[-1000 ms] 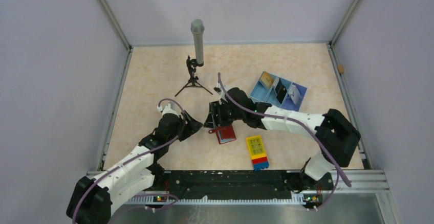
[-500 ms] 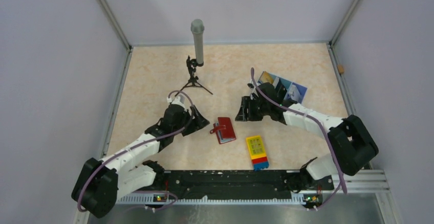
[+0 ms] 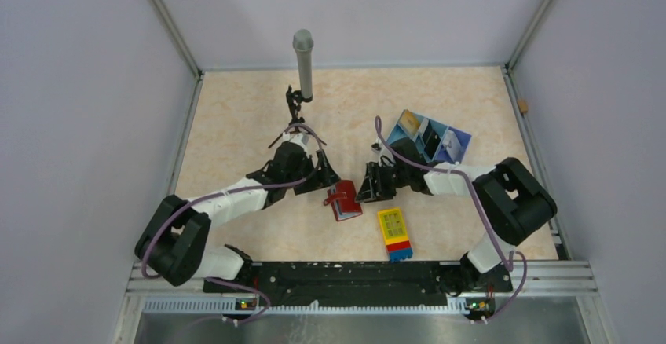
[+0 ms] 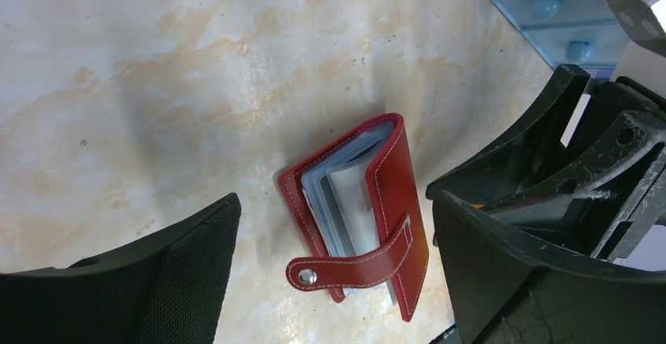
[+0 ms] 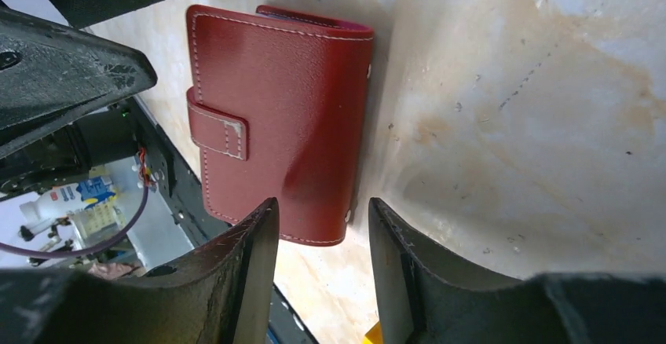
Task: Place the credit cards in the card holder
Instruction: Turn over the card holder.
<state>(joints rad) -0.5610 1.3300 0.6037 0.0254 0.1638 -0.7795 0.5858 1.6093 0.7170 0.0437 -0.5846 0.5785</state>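
Light-blue tray (image 3: 465, 141) holds the credit cards (image 3: 409, 125), well off from me. Card holder (image 4: 369, 203) lies nearly shut on the table (image 3: 236, 124) between my left gripper (image 3: 325, 177), fingers wide, and right gripper (image 3: 367, 188), narrower, both empty. Crowded: we might collide, or shove its strap (image 4: 353, 269) closed.

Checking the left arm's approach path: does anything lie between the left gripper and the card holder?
Nothing visible does. The card holder lies just in front of the open left gripper; the right gripper sits on its far side, not in between.
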